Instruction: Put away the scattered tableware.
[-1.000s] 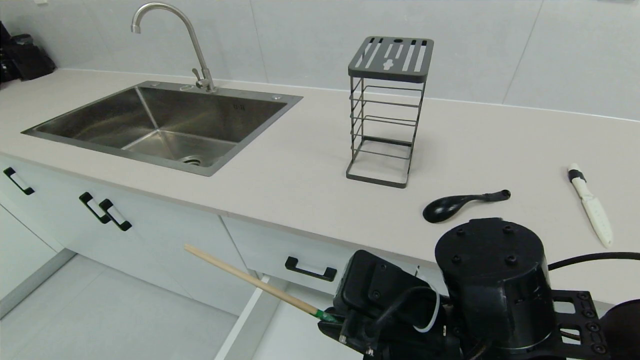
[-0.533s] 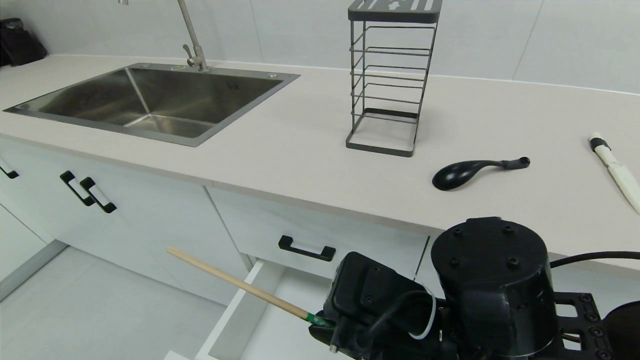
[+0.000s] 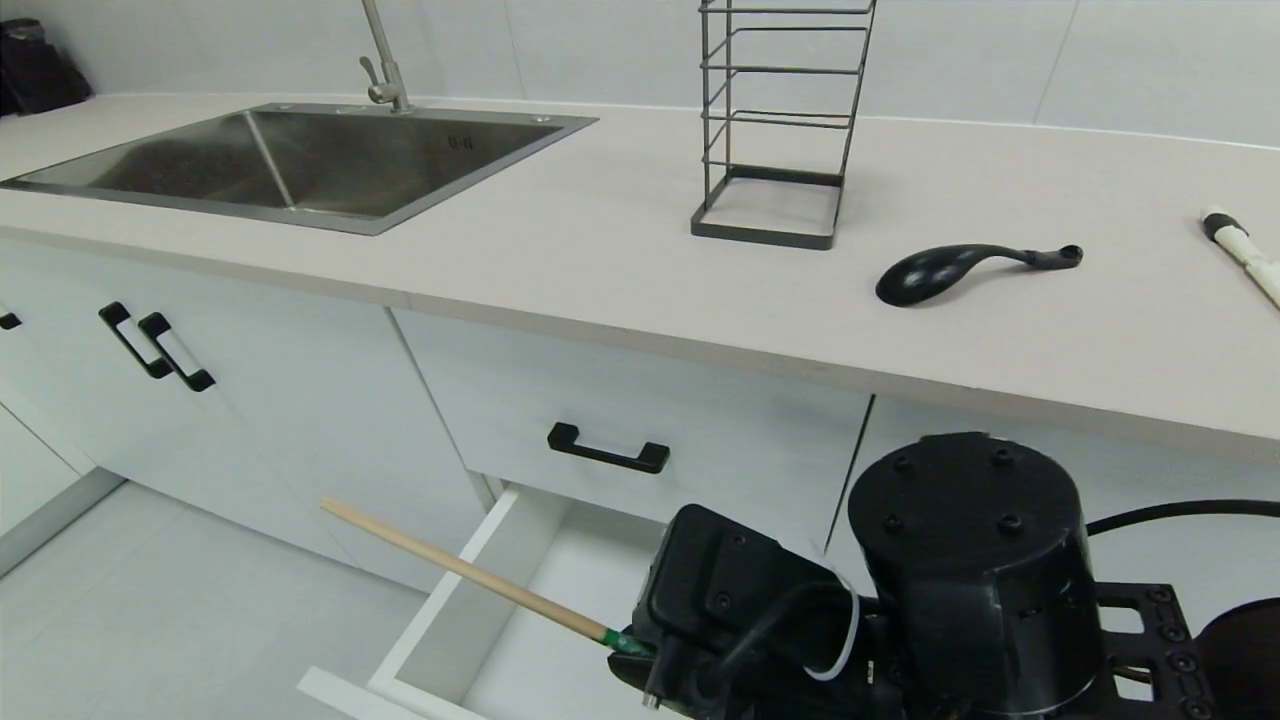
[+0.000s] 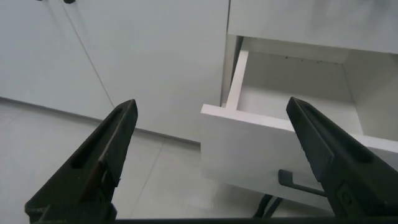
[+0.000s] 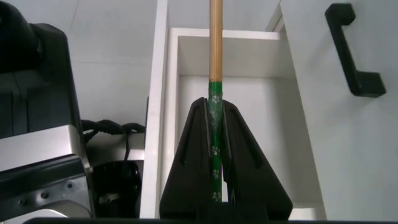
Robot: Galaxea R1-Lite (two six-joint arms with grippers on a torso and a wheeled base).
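A wooden chopstick [image 3: 470, 572] with a green-patterned end is clamped by that end between the fingers of the right hand [image 5: 215, 109]. It sits low in front of the cabinets, and its bare tip slants out across the side wall of an open white drawer [image 3: 455, 590] and over the floor [image 3: 150, 640]. In the right wrist view the stick [image 5: 215, 62] runs straight out from the fingers over the drawer [image 5: 168, 93].

Above the drawer a pale desk [image 3: 600, 260] runs along a tiled wall, with white cabinet fronts and black handles [image 3: 155, 345] below it. A closed drawer with a black handle [image 3: 607, 455] sits just above the open one.

On the desk a black spoon [image 3: 940, 272] lies on its own, with a tall wire rack [image 3: 775, 130] standing behind it to the left. A white knife [image 3: 1245, 255] lies at the right edge, well apart from the spoon. A steel sink [image 3: 300, 160] with a faucet [image 3: 380, 60] is set into the desk's left part.

The right hand [image 3: 650, 655] is held low over the open drawer. The left hand [image 4: 211, 109] has its fingers [image 4: 106, 155] spread wide and holds nothing; the open drawer's front [image 4: 249, 143] lies beyond it.
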